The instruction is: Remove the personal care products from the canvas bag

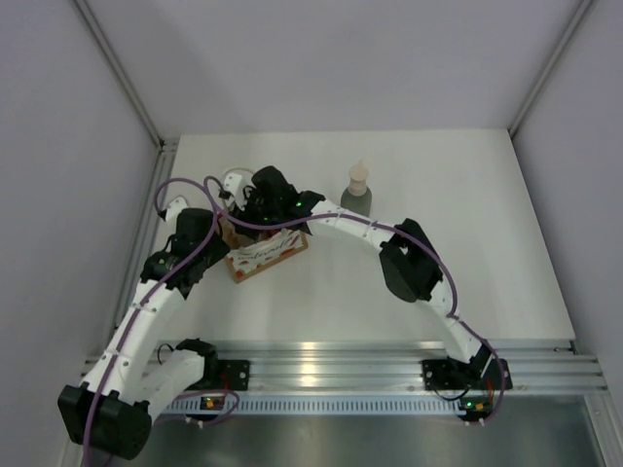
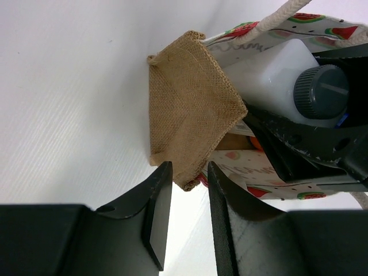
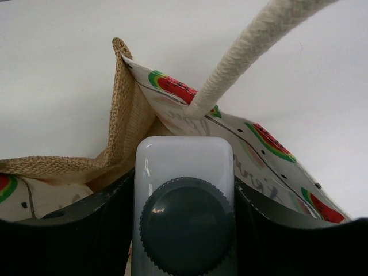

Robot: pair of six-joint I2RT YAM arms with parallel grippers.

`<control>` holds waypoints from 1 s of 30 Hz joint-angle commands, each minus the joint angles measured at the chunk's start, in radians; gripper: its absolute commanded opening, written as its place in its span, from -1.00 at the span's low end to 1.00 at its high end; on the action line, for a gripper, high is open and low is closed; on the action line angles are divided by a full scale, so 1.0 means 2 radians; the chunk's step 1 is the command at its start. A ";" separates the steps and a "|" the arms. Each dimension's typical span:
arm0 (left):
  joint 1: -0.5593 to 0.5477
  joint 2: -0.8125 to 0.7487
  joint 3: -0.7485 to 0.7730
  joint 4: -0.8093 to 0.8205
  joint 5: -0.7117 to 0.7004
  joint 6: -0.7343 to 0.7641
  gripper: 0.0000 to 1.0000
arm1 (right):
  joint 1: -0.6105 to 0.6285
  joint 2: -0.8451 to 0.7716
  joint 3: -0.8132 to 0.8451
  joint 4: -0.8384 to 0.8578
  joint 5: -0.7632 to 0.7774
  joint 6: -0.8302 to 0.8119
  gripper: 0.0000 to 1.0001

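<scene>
Canvas bag (image 1: 265, 255) rim: right jaws clamp white bottle (image 3: 184, 167); left jaws narrowly parted around burlap corner (image 2: 190, 115), grip unclear.

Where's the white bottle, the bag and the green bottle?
white bottle (image 3: 187, 224): right wrist view, on its grey cap.
canvas bag (image 2: 190, 103): left wrist view, on its burlap end panel.
grey-green bottle (image 1: 356, 202): top view, on its body.

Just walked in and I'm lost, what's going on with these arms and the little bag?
The right arm has its jaws on the white bottle, down in the open canvas bag. The left arm has its jaws parted at the bag's burlap end. A grey-green bottle already stands on the table outside.
</scene>
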 commanded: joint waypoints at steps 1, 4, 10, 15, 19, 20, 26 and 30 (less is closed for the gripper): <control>0.001 -0.009 0.023 0.011 -0.005 0.012 -0.27 | 0.005 -0.001 0.011 0.029 0.008 0.004 0.08; 0.001 -0.017 0.023 0.012 -0.003 0.012 -0.23 | 0.004 0.011 0.022 0.029 0.002 0.004 -0.01; 0.001 -0.040 0.015 0.011 -0.005 0.012 -0.14 | 0.005 0.017 0.016 0.029 -0.011 0.007 -0.29; 0.001 -0.047 0.024 0.007 0.004 0.020 0.01 | 0.005 0.021 0.014 0.038 -0.017 0.015 -1.00; 0.001 -0.055 0.034 0.005 0.008 0.034 0.16 | 0.004 0.002 -0.012 0.072 -0.012 0.023 -1.00; 0.001 -0.058 0.034 0.004 0.009 0.040 0.21 | 0.005 -0.003 -0.017 0.079 -0.009 0.025 -1.00; 0.001 -0.073 0.033 0.001 0.023 0.055 0.62 | 0.004 -0.040 -0.049 0.143 0.023 0.041 -1.00; 0.001 -0.076 0.023 -0.003 0.019 0.056 0.74 | 0.004 -0.056 -0.062 0.166 0.032 0.050 -1.00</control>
